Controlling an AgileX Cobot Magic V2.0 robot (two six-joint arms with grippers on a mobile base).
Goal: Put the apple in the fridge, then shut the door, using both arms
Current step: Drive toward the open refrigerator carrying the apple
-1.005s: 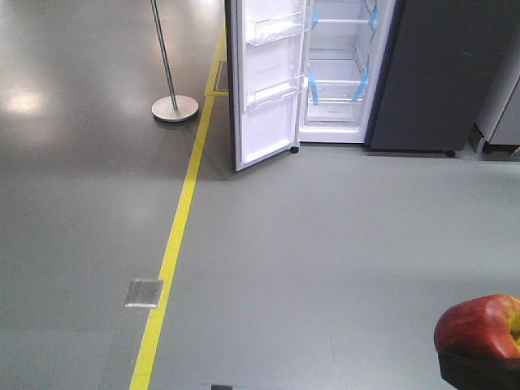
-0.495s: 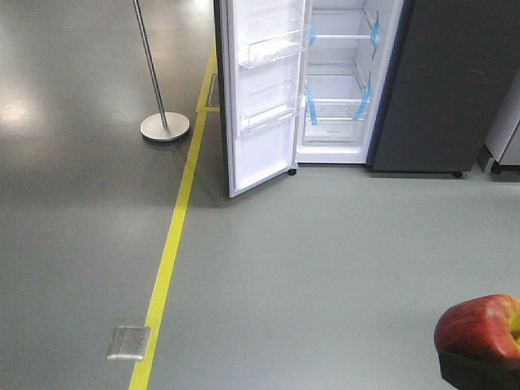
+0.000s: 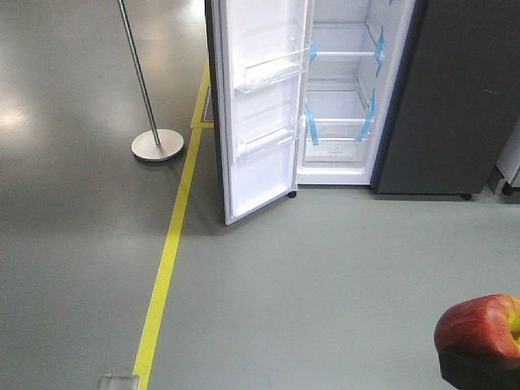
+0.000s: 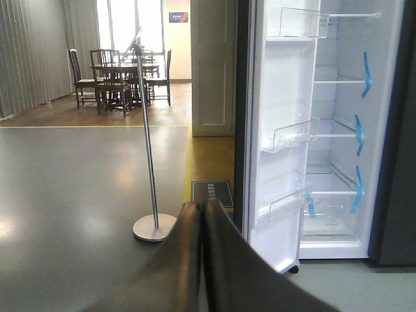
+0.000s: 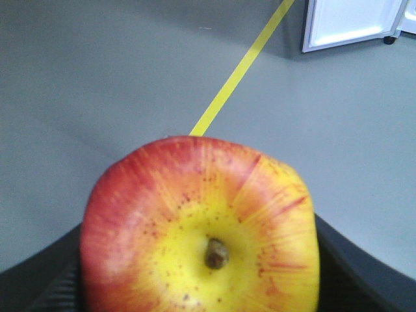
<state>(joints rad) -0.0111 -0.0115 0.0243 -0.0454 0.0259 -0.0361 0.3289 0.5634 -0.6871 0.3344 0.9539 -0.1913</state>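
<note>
The red and yellow apple (image 3: 479, 329) sits at the bottom right of the front view, held in my right gripper (image 3: 479, 370). It fills the right wrist view (image 5: 201, 227), stem dimple up, between the black fingers (image 5: 39, 279). The dark grey fridge (image 3: 455, 97) stands ahead with its white inside (image 3: 341, 89) showing glass shelves and blue tape. Its door (image 3: 256, 106) is swung open to the left, with clear bins. In the left wrist view my left gripper (image 4: 203, 211) is shut and empty, pointing towards the open door (image 4: 279, 130).
A metal post on a round base (image 3: 157, 145) stands left of the door. A yellow floor line (image 3: 166, 260) runs towards the fridge. A grey cabinet (image 3: 512, 162) stands at the far right. A table with chairs (image 4: 123, 71) is far behind.
The fridge, post and floor line have shifted down and grown in the front view, so the base has come closer. The apple stays in the right gripper.
</note>
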